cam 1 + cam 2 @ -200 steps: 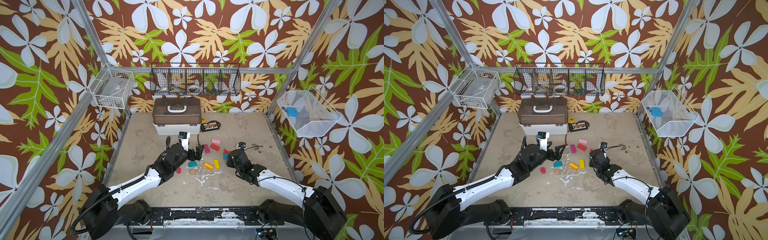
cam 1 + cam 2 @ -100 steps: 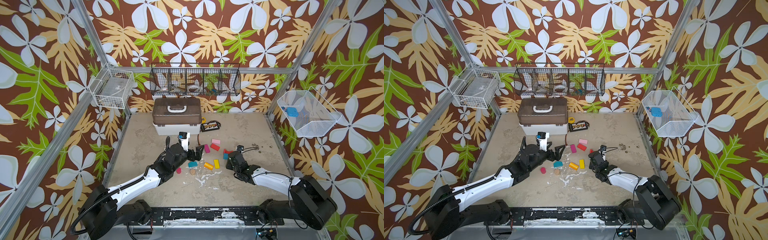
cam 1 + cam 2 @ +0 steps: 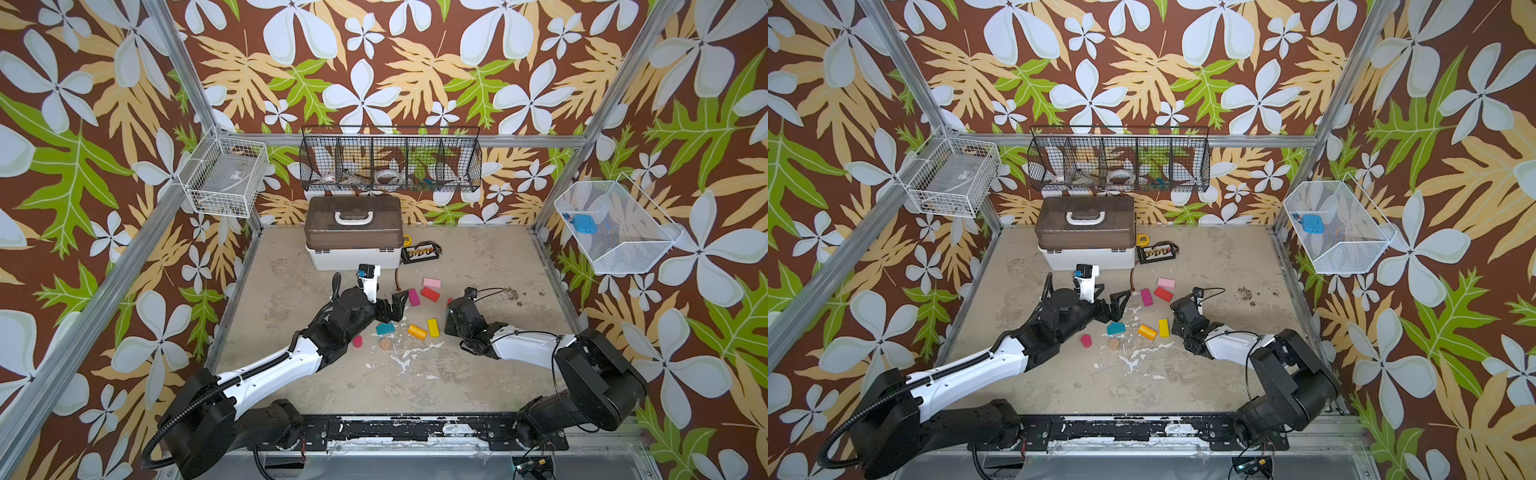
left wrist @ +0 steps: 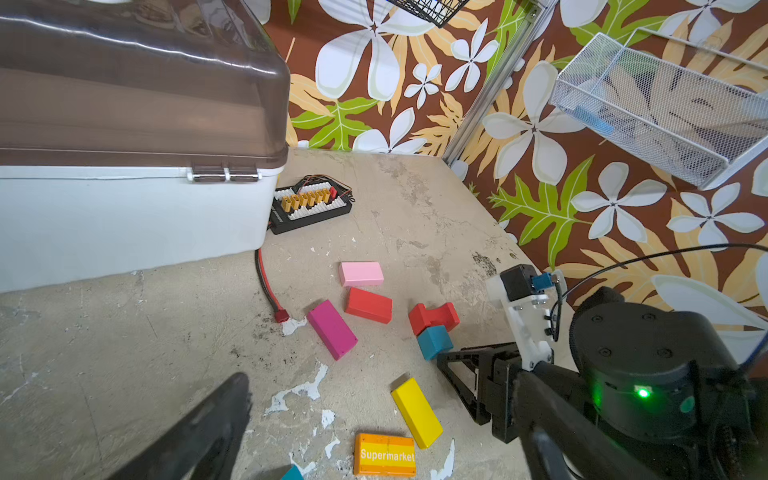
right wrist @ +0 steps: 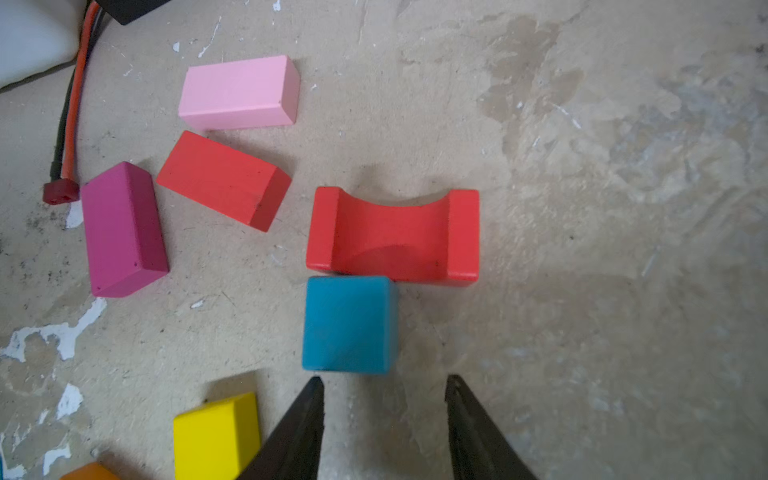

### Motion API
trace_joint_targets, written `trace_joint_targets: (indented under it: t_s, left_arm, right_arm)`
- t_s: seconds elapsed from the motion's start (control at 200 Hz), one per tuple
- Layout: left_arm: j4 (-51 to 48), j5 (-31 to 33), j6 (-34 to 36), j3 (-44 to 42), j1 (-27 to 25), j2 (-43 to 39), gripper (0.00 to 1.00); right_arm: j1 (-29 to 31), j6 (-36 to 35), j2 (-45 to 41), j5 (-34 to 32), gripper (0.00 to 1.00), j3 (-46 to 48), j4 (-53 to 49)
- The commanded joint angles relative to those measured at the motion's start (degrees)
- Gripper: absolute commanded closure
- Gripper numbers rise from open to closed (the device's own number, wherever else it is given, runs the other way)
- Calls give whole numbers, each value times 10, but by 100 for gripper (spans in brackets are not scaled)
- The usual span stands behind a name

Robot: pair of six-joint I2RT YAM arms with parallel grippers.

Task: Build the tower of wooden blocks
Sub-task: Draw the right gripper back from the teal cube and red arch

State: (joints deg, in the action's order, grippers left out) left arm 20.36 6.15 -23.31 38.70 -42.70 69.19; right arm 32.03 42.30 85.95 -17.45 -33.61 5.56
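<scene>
1 blue obj [image 3: 584, 223] in white mesh basket [image 3: 631, 254]; toolbox [image 3: 374, 233] shut.

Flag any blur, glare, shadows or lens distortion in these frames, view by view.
Right wrist view: blue cube and red arch crisp, shadows soft, the right gripper's fingers dark and slightly blurred at the frame edge. Left wrist view: wide-angle bending, a glare streak along the toolbox lid, the near left finger out of focus. Both top views: even light, wood blocks tiny.

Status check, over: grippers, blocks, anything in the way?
Left gripper and right gripper open, empty. Right jaws just short of blue cube. Nothing stacked; blocks loose. Red arch touches cube.
</scene>
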Motion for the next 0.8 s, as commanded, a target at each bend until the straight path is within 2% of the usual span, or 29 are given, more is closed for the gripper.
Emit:
trace_joint_targets:
  t_s: [0.0,0.496,0.792]
  left_arm:
    - [4,2,2,3,0,1,0]
    - [5,4,4,6,0,8,0]
    - [4,3,4,7,0,9,0]
  right_arm:
    - [0,-5,0,-9,51,-5,2]
    - [0,-15,16,0,59,-18,5]
    - [0,-19,-1,-10,58,-18,-8]
